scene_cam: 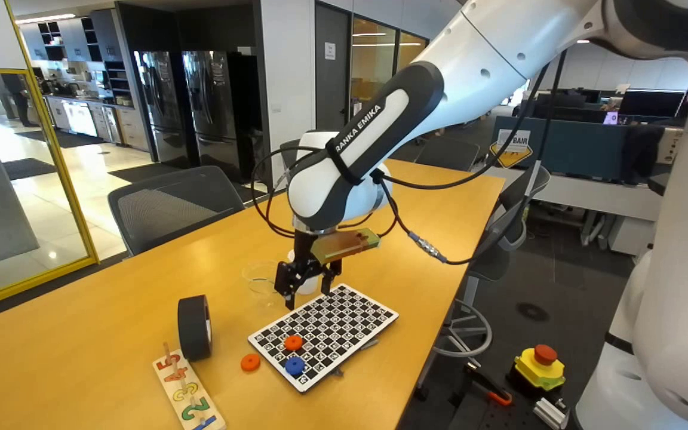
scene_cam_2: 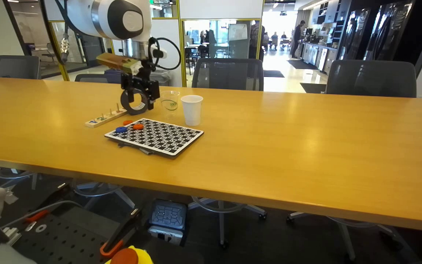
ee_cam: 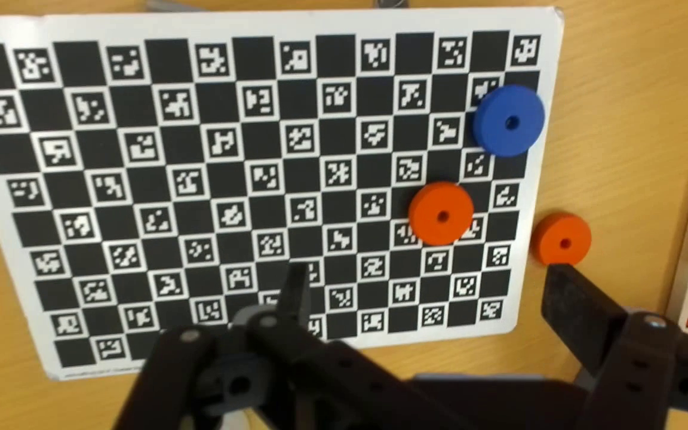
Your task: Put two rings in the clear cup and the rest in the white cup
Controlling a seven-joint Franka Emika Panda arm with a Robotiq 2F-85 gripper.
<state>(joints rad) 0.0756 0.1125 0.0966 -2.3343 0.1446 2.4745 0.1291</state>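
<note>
Two orange rings show: one ring lies flat on the checkered board, and another ring on the table just off its edge. A blue ring rests near the board's corner. Beyond the board stand the clear cup, with a green print, and the white cup, both upright; the white cup's inside is hidden. My gripper hangs above the board's cup-side edge, jaws wide apart with nothing between them. In an exterior view it partly covers the white cup.
A black roll stands on edge near the wooden number board, whose thin pegs point up. In an exterior view the gripper overlaps the roll. The table's near edge runs well in front of the board.
</note>
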